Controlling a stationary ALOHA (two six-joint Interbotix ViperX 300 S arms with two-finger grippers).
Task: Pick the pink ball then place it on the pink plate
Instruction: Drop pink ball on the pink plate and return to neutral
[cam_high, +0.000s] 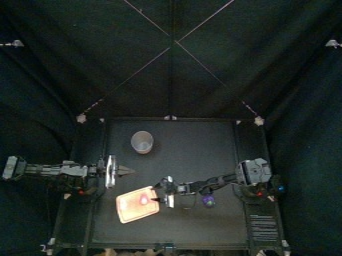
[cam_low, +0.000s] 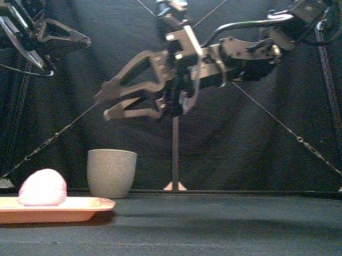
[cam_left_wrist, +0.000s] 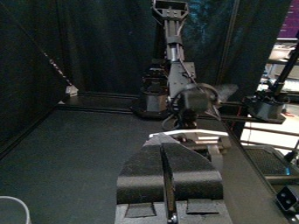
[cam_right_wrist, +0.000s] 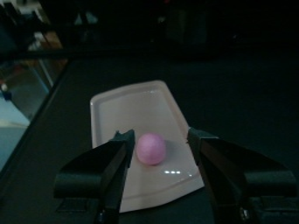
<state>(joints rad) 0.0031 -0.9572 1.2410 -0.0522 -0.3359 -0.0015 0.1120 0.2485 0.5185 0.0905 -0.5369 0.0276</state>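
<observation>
Right wrist view: right gripper (cam_right_wrist: 160, 138) with jaws spread wide, hanging above the pink ball (cam_right_wrist: 151, 149), clear of it. The ball lies on the pink plate (cam_right_wrist: 117, 109), front left of the table. A grey cup (cam_low: 112, 172) stands upright behind the plate. At the table's left, the left gripper (cam_left_wrist: 172, 150) rests, jaws pressed together.

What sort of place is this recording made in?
Probably a robot test booth in a lab: a small black table closed in by black curtains, two black robot arms over it, and toy props only, a pink ball on a flat pink tray and a tall grey speckled cup.
</observation>
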